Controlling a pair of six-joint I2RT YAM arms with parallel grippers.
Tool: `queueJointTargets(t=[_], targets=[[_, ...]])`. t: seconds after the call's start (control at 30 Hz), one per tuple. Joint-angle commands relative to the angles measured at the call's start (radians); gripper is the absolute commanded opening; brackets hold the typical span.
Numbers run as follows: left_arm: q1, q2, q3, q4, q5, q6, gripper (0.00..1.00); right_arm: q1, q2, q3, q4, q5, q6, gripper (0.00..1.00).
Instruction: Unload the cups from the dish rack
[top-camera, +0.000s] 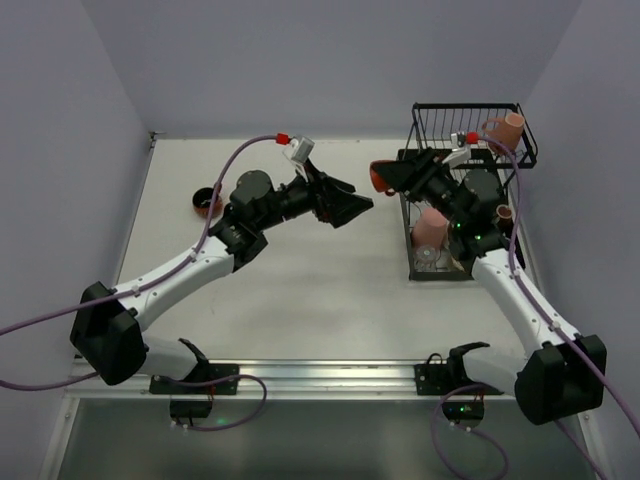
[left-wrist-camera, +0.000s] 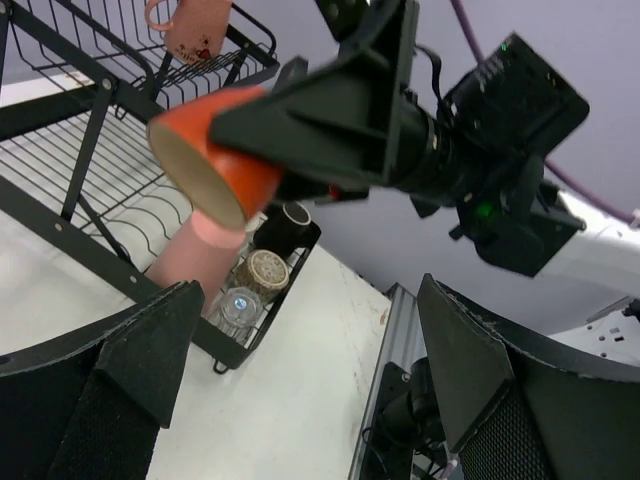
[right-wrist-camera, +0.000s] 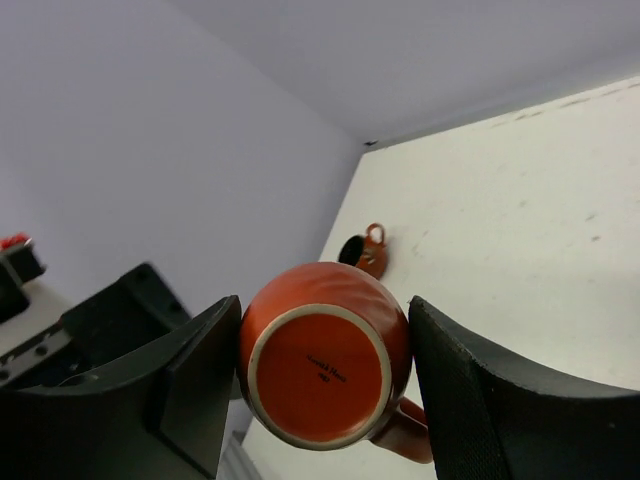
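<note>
Just left of the dish rack (top-camera: 466, 104), toward the table's (top-camera: 300, 285) far edge | right gripper (top-camera: 400, 176) pinches an orange cup (top-camera: 381, 179) on its side, clear of the rack | left gripper (top-camera: 346, 208) spread wide, facing it | step: likely handover | next: left must close before right releases

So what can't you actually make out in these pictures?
Right wrist view: the print on the orange cup's base is too small to read.
Top view: the right arm covers much of the dish rack's lower tray.
Left wrist view: the top edge cuts off the upper pink cup.
</note>
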Motion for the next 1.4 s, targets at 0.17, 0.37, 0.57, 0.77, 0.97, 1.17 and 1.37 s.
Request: queueJointTargets(t=[0.17, 0.37, 0.57, 0.77, 0.97, 1.17, 1.37], targets=[[-0.004, 0.063, 0.083, 0.097, -0.012, -0.033, 0.92, 0.103, -0.066, -0.093, 0.253, -0.072, 0.157, 0.23], [-0.006, 0.078, 0.086, 0.124, 0.000, -0.039, 0.77, 0.140, -0.045, -0.127, 0.311, -0.071, 0.187, 0.23], [-0.010, 0.075, 0.069, 0.150, 0.011, -0.043, 0.43, 0.146, 0.000, -0.142, 0.404, -0.095, 0.273, 0.23], [-0.012, 0.072, 0.062, 0.148, 0.014, -0.041, 0.42, 0.148, 0.032, -0.151, 0.490, -0.106, 0.361, 0.23], [-0.012, 0.074, 0.077, 0.116, -0.009, 0.002, 0.00, 0.162, 0.047, -0.142, 0.500, -0.114, 0.376, 0.24], [-0.012, 0.025, 0.100, -0.077, -0.186, 0.130, 0.00, 0.166, 0.029, -0.156, 0.469, -0.104, 0.355, 0.53], [-0.007, -0.012, 0.126, -0.359, -0.464, 0.260, 0.00, 0.166, -0.009, -0.139, 0.332, -0.106, 0.252, 0.93]])
